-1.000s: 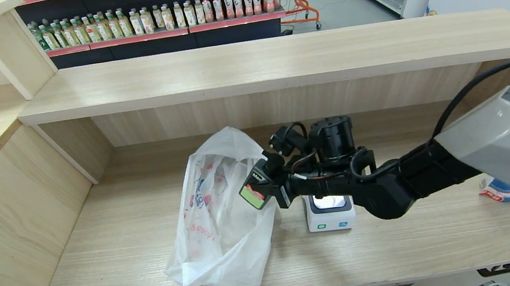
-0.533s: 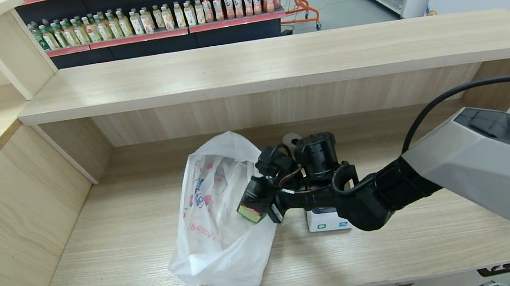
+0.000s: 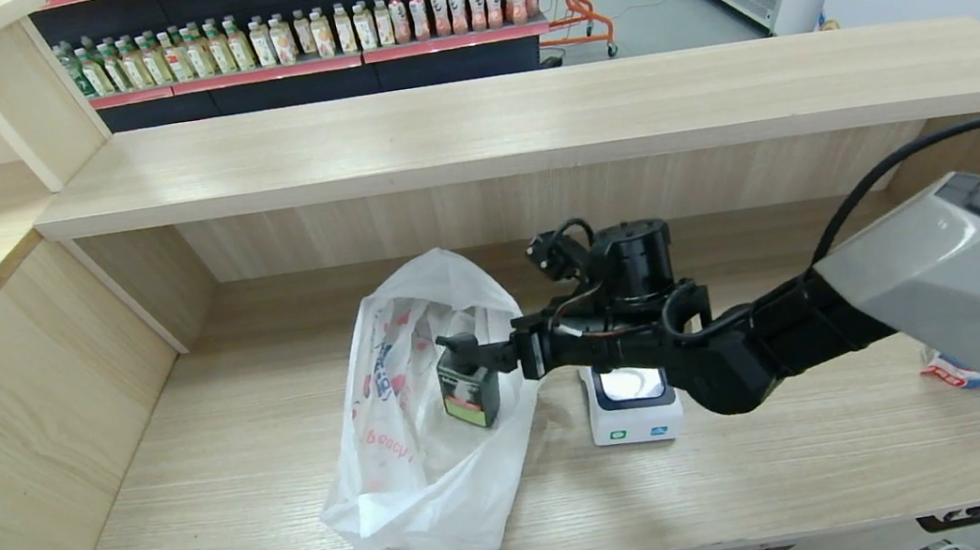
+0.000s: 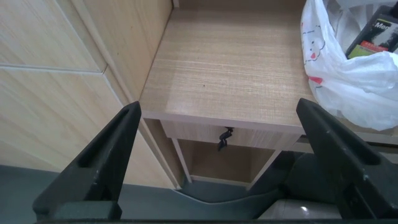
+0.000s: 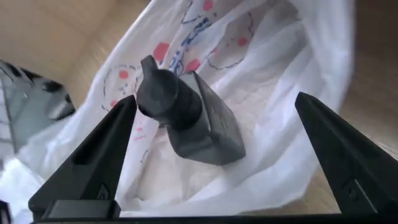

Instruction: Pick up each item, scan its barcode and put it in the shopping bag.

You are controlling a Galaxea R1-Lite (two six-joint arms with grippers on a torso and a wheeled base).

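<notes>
Evidently a release: right claw (image 5: pixel 217 99) spread wide, gripping nothing, poised over the shopping bag's (image 3: pixel 404 485) open mouth so the item lands inside. Dark bottle (image 3: pixel 470 396) stands just beneath it, upright, already within the bag.

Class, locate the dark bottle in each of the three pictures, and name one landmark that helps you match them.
Head view: the bottle is mid-picture, in the mouth of the white shopping bag, left of the scanner.
Left wrist view: the bottle shows its label inside the shopping bag, beyond the counter.
Right wrist view: the bottle is mid-picture, framed by the open right gripper.
Shared landmark: the shopping bag.
</notes>
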